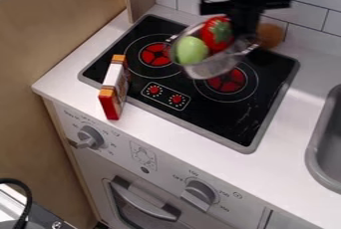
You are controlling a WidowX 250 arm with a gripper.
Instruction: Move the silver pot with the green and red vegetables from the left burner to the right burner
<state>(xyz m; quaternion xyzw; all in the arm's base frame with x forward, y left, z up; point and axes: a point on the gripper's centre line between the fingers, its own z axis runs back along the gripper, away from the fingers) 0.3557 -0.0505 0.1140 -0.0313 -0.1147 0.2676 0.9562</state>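
Claw (246,33): black, above the stove; it appears closed on the pot's rim near the lug, though the exact gap cannot be told.
Metal pot (210,67): apparently held above the black stove (246,123), tilted, with food inside.
Pot weight: judged light when bare, with most of the load given by its contents.
Pot stiffness: the rim is judged firm, the thin wall easier to dent; smooth metal could be let slip or swivel under a one-sided hold.
Best hold: the rim beside the metal lug (252,49), gripped squarely and kept level; the metal wall is better left unpinched.
Red food (216,33): carried in the pot, leafy green on top; probably light, hollow plastic.
Green food (192,50): nestled against the red one; smooth, round, likely to be rolled by a tilt.
Brown round thing (269,35): seen beside the claw; its support cannot be told.
Box (115,87): placed at the stove's edge by the white counter (73,68); likely crushable.
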